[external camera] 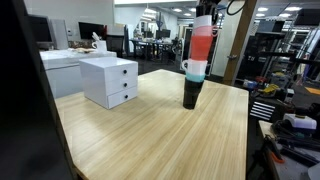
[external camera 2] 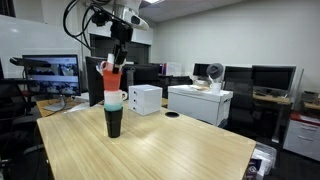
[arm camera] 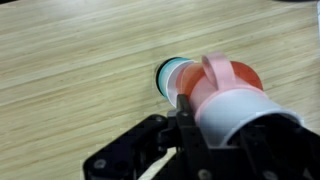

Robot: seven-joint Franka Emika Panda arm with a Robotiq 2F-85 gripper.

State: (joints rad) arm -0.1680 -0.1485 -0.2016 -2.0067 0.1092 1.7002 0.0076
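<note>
Claw: the claw (external camera 2: 118,57) comes down from 12 o'clock and is clamped on the top of the stack (external camera 2: 113,100); in the wrist view a dark finger (arm camera: 186,128) lies against the white cup (arm camera: 235,115)
Stack: cups nested upright, base on the counter (external camera: 150,140), toward its far side at about 1 o'clock from the middle in an exterior view
Layers: white cup uppermost, red cup (external camera: 203,42) below it, then a mug (external camera: 193,68) with its handle poking out at 9 o'clock, black cup (external camera: 191,93) at the bottom
Wrist view: looking down the stack's length, a black rim (arm camera: 170,75) shows farthest from the camera, bare wood all round
Drawers: a white drawer box (external camera: 110,80) sits at 9 o'clock of the stack, well apart
Beyond: a larger white case (external camera 2: 200,103) lies past the drawers, at 10 o'clock of them
</note>
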